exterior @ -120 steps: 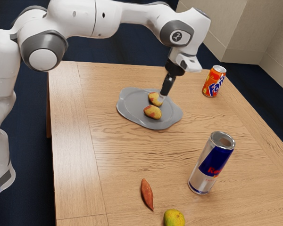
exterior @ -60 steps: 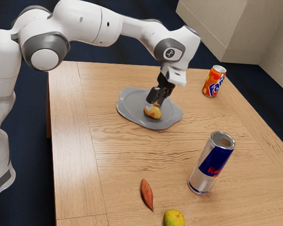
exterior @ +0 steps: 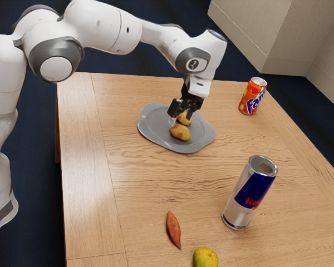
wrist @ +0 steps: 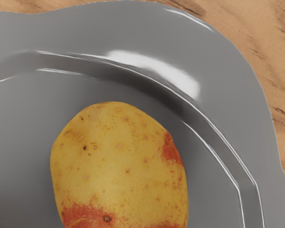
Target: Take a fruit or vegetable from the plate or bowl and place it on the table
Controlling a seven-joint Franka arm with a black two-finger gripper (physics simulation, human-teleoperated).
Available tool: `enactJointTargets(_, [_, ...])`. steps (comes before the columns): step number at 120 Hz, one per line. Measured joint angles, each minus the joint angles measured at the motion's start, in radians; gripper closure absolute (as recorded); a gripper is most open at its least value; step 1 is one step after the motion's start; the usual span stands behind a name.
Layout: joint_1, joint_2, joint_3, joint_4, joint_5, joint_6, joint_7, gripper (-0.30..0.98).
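You have the gripper (exterior: 181, 117) low over the grey plate (exterior: 150, 129), its jaws spread, with the farther potato (exterior: 185, 119) seemingly between them and the nearer potato (exterior: 180, 133) just beside it. Both of the task's candidates, 2 in all, lie on the plate; neither is on the table (exterior: 156, 172) yet. You look to be lining up for the grasp, so the lift and the placing remain. In the wrist view a potato sits below the hand, inside the plate's raised rim, probably the farther of the 2, though you can't be certain from here. Your main risk is the tight spacing: if you descend off centre, a fingertip could land on the potato's top and roll it, or wedge against its neighbour and drag both. The rounded sides may also squirt out if you close too high, above the widest part. Go too deep and you could scrape the plate or tip it. Check that the closing line crosses the potato's middle before you squeeze, then lift straight up so the load clears the rim. For the release, keep away from the tall can (exterior: 249, 194) and the orange can (exterior: 253, 97), since a low swing could topple either.
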Motion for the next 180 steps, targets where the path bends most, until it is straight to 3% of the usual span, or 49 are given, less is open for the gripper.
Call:
enactJointTargets(130, [-0.007, 0.06, -0.003, -0.012, -0.025, 0.018, -0.117, 0.01])
enactJointTargets(162, [-0.008, 0.064, -0.007, -0.01, -0.022, 0.024, -0.13, 0.38])
enactJointTargets(180, [-0.008, 0.065, -0.01, -0.009, -0.021, 0.032, -0.137, 0.34])
